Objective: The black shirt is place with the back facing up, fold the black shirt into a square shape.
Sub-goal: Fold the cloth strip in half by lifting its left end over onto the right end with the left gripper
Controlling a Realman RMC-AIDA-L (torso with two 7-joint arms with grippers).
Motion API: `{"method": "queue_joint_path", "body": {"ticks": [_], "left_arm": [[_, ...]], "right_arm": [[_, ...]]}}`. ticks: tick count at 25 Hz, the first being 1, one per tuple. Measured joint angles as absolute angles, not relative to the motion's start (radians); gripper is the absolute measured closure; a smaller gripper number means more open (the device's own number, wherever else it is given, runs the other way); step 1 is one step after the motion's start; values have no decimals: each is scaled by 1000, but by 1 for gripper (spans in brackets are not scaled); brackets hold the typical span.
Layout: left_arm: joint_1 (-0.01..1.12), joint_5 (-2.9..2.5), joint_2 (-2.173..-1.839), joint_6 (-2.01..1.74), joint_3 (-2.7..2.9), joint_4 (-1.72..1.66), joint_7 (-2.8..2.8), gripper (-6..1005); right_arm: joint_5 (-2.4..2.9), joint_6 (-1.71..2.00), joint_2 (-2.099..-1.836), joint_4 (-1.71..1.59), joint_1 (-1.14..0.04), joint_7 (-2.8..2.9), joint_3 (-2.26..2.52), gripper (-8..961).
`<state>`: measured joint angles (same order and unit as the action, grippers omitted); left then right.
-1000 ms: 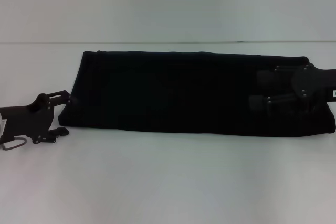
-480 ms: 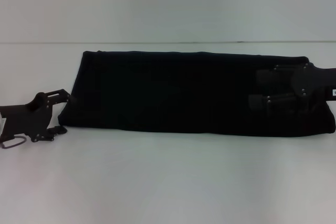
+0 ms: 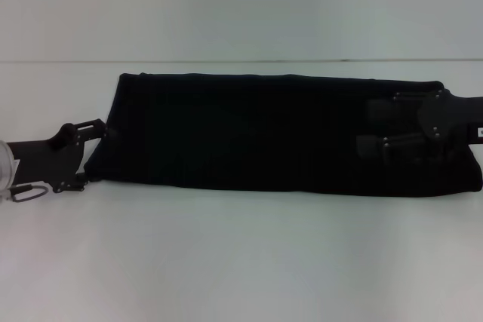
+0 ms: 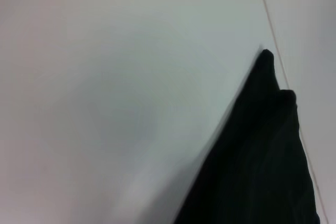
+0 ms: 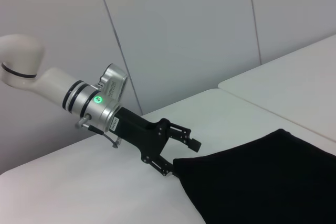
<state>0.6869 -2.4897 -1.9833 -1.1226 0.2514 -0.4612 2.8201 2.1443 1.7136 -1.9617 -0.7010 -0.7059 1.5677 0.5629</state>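
Observation:
The black shirt lies as a long folded band across the white table. It also shows in the left wrist view and the right wrist view. My left gripper is at the band's left end, open. One finger is above and one below the near-left corner. In the right wrist view the left gripper has its lower finger at the cloth's edge. My right gripper is over the band's right end, open. I cannot tell whether it touches the cloth.
A seam in the table runs just behind the shirt, with more pale tabletop beyond. The seam between table panels passes close to the shirt's far-left corner. Bare tabletop lies in front of the shirt.
My left gripper has moved right and away from me, up to the shirt's left end. The right gripper and the shirt have barely shifted.

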Motion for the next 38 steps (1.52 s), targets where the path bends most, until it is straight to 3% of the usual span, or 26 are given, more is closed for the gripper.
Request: {"method": "queue_joint_path", "body": {"ticks": [10, 16, 21, 32, 34, 38], "left_arm": [[692, -2491, -1983, -1131, 255, -460, 2771, 120], [688, -2494, -1983, -1135, 255, -460, 2709, 278], [685, -2501, -1983, -1128, 255, -460, 2693, 524], [681, -2505, -1983, -1113, 283, -466, 2664, 766], [681, -2506, -1983, -1113, 286, -468, 2648, 971], [681, -2494, -1980, -1125, 280, -470, 2590, 972]], "right_arm": [[2138, 1715, -1961, -701, -701, 1568, 563, 37], [2134, 1718, -1960, -701, -698, 1568, 563, 37], [2134, 1718, -1960, -701, -698, 1568, 565, 37], [2134, 1718, -1962, -701, -698, 1568, 568, 36], [2134, 1716, -1962, -701, -698, 1568, 568, 36], [2134, 1710, -1965, -698, -699, 1568, 567, 36]]}}
